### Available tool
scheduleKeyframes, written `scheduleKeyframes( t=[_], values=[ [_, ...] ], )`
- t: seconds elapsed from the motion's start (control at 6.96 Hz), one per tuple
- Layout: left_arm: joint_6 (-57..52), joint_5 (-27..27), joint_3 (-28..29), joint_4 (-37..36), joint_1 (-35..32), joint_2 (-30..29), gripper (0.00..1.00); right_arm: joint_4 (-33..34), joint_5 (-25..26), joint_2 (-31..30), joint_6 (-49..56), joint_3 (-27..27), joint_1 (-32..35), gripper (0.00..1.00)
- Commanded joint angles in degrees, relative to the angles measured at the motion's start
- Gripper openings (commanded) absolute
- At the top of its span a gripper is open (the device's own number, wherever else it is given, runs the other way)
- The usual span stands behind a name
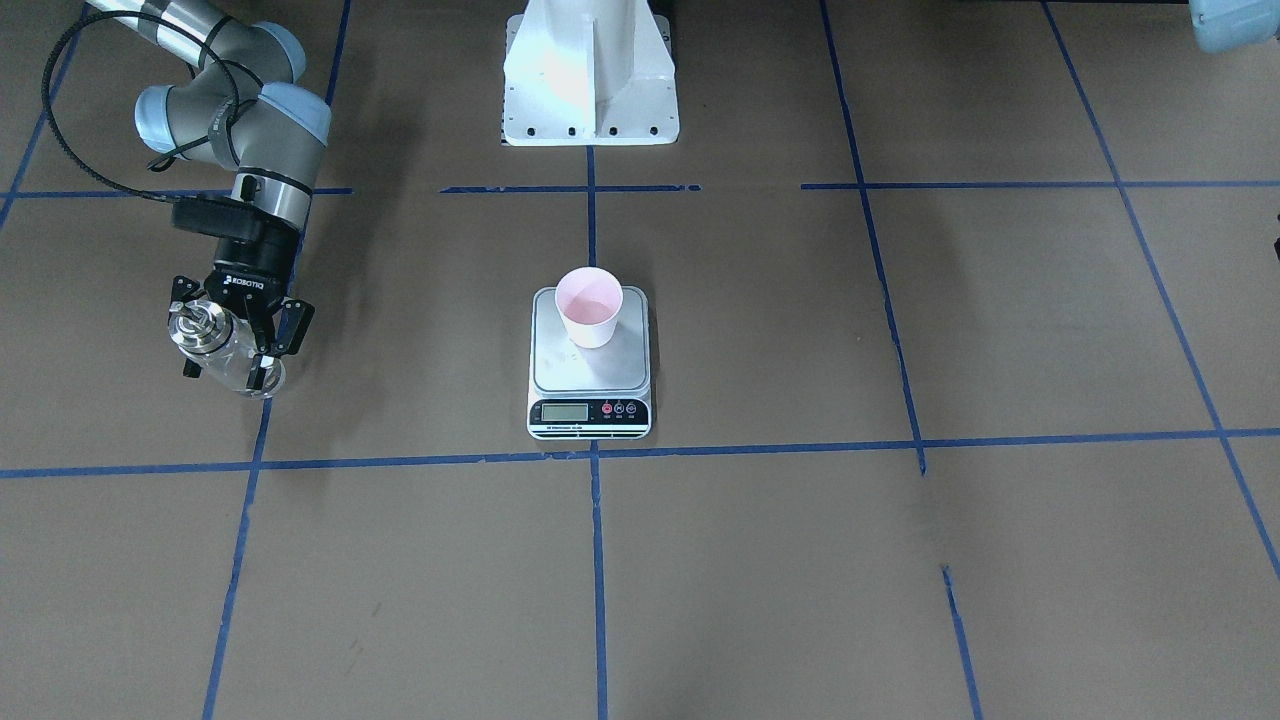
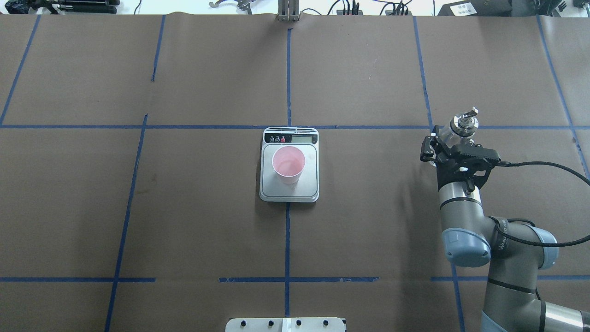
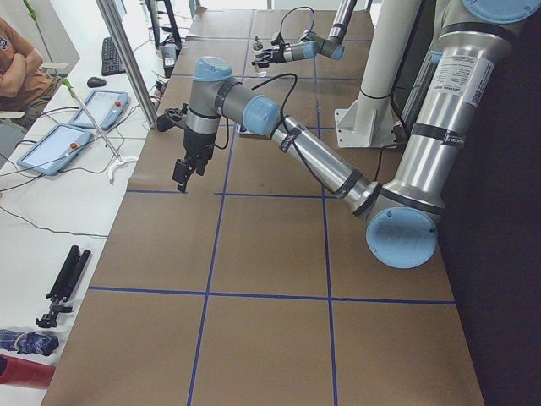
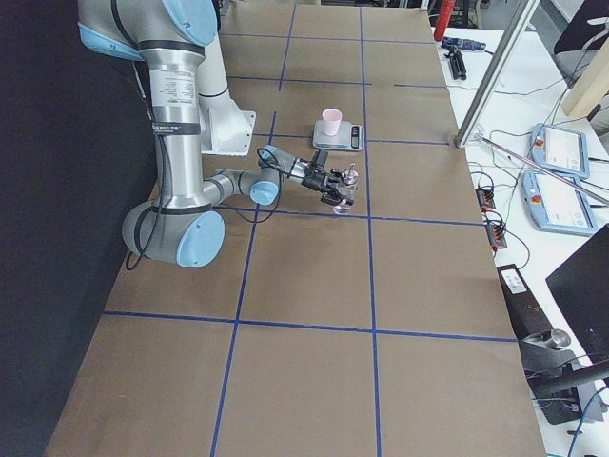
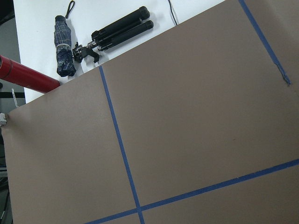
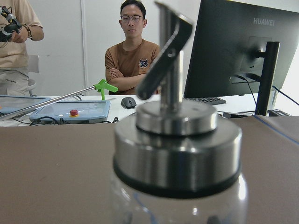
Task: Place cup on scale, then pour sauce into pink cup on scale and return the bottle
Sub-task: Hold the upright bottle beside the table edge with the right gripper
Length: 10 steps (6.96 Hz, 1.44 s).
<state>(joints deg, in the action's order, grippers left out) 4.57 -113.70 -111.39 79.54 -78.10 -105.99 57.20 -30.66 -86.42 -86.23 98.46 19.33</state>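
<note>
While cup (image 1: 590,307) sits on scale (image 1: 589,400), bottle (image 1: 197,328) held in right hand (image 1: 222,372)

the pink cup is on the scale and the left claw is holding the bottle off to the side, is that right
No, the right claw holds the bottle off to the side, not the left: in the overhead exterior view it comes in from the right. The pink cup is on the scale.

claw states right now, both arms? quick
Left claw: open and empty.
Right claw: closed on the bottle.
</note>
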Motion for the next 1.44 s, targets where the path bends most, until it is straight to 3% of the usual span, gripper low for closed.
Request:
scheduleKeyframes(
  t=[0.0, 1.29],
  values=[
    [0.0, -0.03, 0.03, 0.0, 0.05, -0.01, 1.0, -2.27, 1.3, -0.07, -0.43, -1.76, -0.16, 0.0],
    [0.0, -0.03, 0.21, 0.0, 0.05, 0.08, 1.0, -2.27, 2.36, 0.02, -0.52, -3.18, -0.69, 0.0]
  ],
)
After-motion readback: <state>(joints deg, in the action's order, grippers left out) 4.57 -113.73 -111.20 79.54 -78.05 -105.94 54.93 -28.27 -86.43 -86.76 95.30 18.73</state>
